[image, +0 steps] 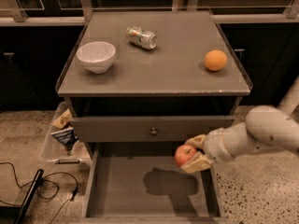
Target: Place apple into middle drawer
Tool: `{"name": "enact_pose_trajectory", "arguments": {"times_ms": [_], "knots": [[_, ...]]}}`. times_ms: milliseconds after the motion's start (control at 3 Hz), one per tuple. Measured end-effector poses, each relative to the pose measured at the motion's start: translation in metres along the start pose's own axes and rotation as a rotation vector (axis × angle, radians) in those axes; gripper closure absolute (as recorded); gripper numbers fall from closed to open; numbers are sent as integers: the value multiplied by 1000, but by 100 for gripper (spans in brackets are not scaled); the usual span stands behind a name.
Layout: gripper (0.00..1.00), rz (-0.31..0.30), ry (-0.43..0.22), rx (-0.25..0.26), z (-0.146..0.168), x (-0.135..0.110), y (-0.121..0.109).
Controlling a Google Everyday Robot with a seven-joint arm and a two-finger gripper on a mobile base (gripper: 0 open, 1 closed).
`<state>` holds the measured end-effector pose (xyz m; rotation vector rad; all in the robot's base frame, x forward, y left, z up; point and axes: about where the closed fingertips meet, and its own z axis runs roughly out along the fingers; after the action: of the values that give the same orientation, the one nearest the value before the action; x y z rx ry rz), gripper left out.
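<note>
The label on the can [141,37], which lay on its side on the far tabletop, was too blurred to read. The white arm [261,134] extended from the right, slanting down toward the left, with its gripper [188,155] clamped on the apple [183,154] — one finger above, one below. The apple hung over the right side of the open middle drawer [121,185], just below the closed drawer front [117,129].

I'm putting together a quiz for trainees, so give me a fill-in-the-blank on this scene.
1. The gripper holds a red ____ above the open middle drawer.
2. On the cabinet top, the white ____ stands near the can.
3. The can lies on its ____.
Missing: apple, bowl, side.
</note>
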<state>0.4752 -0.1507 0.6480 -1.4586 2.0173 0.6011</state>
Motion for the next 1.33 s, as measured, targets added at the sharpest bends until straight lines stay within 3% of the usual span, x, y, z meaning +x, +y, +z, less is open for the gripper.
{"name": "enact_pose_trajectory", "arguments": {"times_ms": [333,667,1000,1333], "knots": [[100,120,4,-22,67,56,17],[100,171,-17,40,112,82,6],[100,170,-18,35,123,83,4],[100,122,-29,73,147,84,-18]]}}
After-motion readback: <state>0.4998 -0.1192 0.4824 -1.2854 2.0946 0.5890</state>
